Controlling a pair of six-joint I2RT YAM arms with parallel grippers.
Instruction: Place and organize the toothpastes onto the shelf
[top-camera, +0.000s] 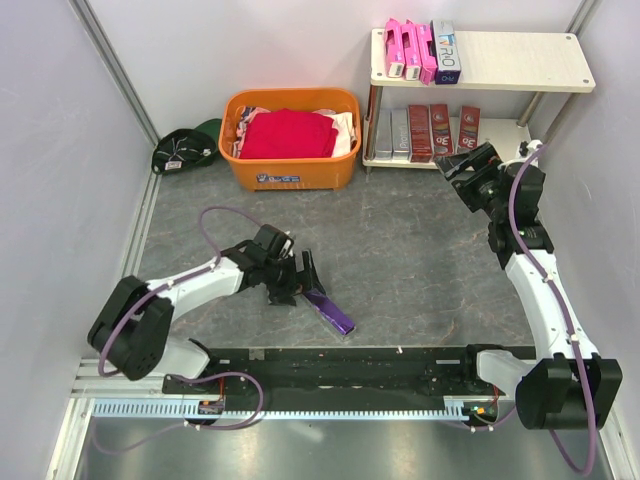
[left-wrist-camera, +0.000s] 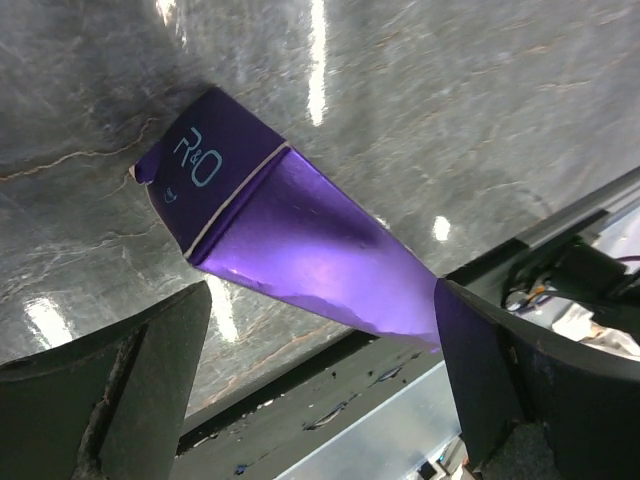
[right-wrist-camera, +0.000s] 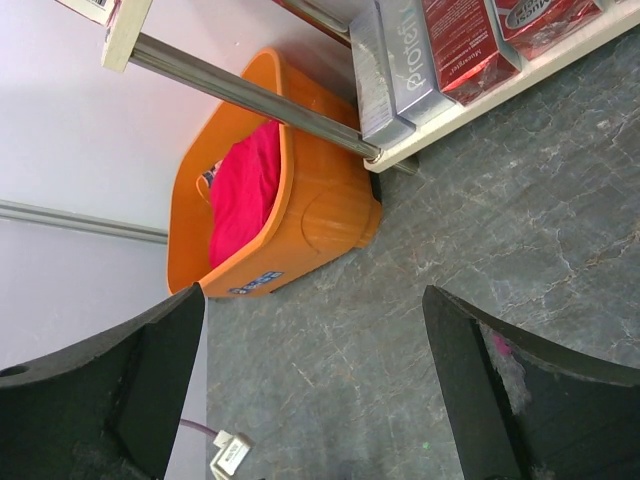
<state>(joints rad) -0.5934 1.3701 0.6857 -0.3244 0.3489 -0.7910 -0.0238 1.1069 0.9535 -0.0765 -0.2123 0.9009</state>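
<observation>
A dark purple toothpaste box (top-camera: 331, 312) lies flat on the grey table near the front. My left gripper (top-camera: 298, 281) is open just over its far end. In the left wrist view the box (left-wrist-camera: 290, 240) lies slantwise ahead of the open left gripper (left-wrist-camera: 320, 300), its near end against my right finger (left-wrist-camera: 500, 370). The shelf (top-camera: 520, 60) stands at the back right. Pink boxes (top-camera: 410, 48) and a dark box (top-camera: 446, 52) are on top. Silver boxes (top-camera: 392, 132) and dark red boxes (top-camera: 440, 130) stand below. My right gripper (top-camera: 464, 162) is open and empty in front of the lower tier.
An orange basket (top-camera: 292, 172) with a red cloth (top-camera: 288, 134) stands left of the shelf; it also shows in the right wrist view (right-wrist-camera: 320, 200). A dark green bundle (top-camera: 185, 148) lies at the back left by the wall. The black base rail (top-camera: 340, 362) runs along the near edge.
</observation>
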